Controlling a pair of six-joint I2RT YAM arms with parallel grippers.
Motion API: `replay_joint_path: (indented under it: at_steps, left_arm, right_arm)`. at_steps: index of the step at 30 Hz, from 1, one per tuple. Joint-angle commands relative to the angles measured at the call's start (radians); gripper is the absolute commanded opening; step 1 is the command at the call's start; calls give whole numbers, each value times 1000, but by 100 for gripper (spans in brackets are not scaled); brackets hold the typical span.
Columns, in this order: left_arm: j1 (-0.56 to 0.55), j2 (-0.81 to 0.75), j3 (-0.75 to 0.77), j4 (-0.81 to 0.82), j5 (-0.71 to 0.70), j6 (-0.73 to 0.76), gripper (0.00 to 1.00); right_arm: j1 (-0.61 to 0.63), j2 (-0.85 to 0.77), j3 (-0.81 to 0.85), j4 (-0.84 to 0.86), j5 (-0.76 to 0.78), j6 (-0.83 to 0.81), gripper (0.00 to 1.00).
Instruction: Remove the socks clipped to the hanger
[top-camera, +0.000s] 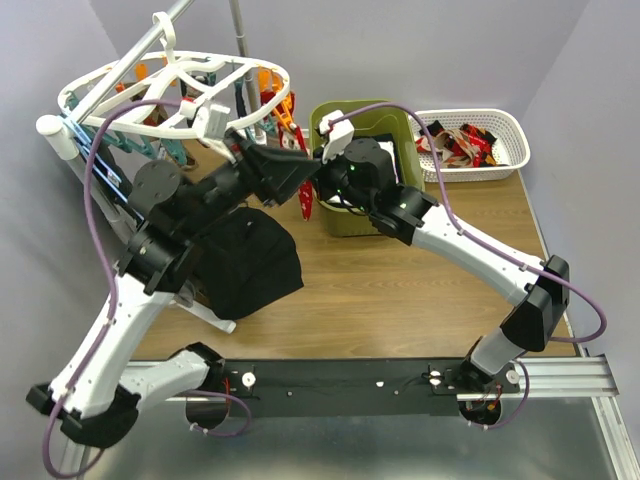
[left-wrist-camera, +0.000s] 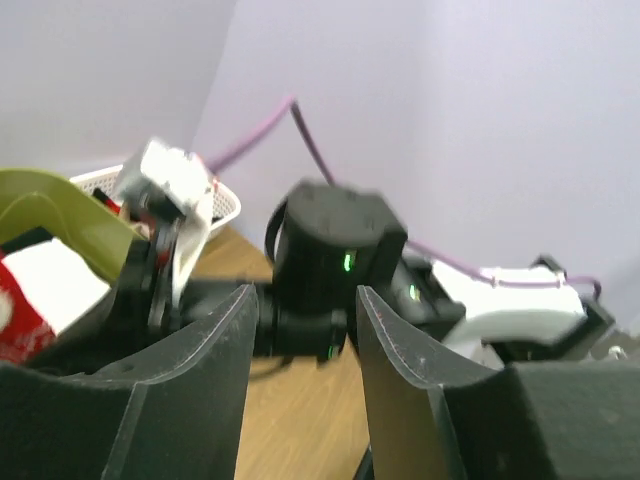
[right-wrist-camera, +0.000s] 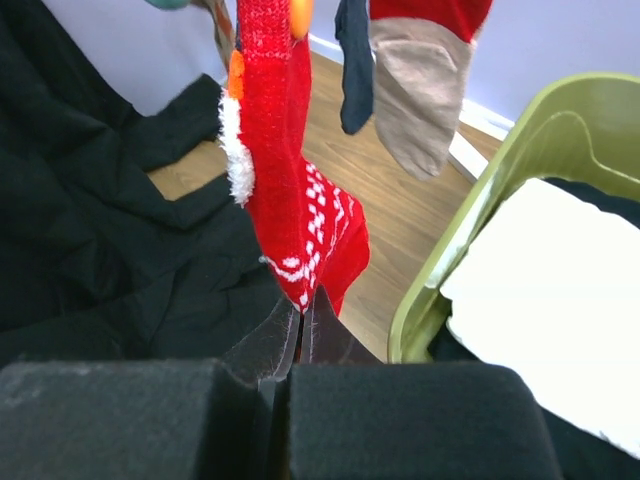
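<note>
- Socks (top-camera: 278, 112) are seen hanging from the clips of the white oval hanger (top-camera: 185, 80), which is raised above the far left of the worktop (top-camera: 400, 290).
- One red sock (right-wrist-camera: 300, 210) with a white pattern hangs straight down beside an orange clip (right-wrist-camera: 236, 75). Its side edge is pinched between the pressed-together fingers of the right end effector (right-wrist-camera: 301, 325).
- To the right of it in the right wrist view, a red-and-beige sock (right-wrist-camera: 420, 100) and a dark sock (right-wrist-camera: 353, 70) are hung, untouched.
- The left end effector (left-wrist-camera: 305, 310) is partly open with nothing between its fingers, and it is pointed at the right arm's wrist close by.
- A black garment (top-camera: 250, 260) lies on the worktop below the hanger, left of an olive bin (top-camera: 385, 110) in which a folded white cloth (right-wrist-camera: 560, 290) is seen.
- Loose socks (top-camera: 465, 145) are gathered in a white mesh basket (top-camera: 515, 130) at the far right.
</note>
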Motion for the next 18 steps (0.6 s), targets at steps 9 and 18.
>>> replay_joint_path:
  at_steps: [9, 18]
  left_arm:
    - [-188, 271, 321, -305, -856, 47, 56]
    - [-191, 316, 318, -377, -1054, -53, 57]
  right_arm:
    - [50, -50, 22, -71, 128, -18, 1]
    - [77, -63, -6, -63, 179, -31, 1]
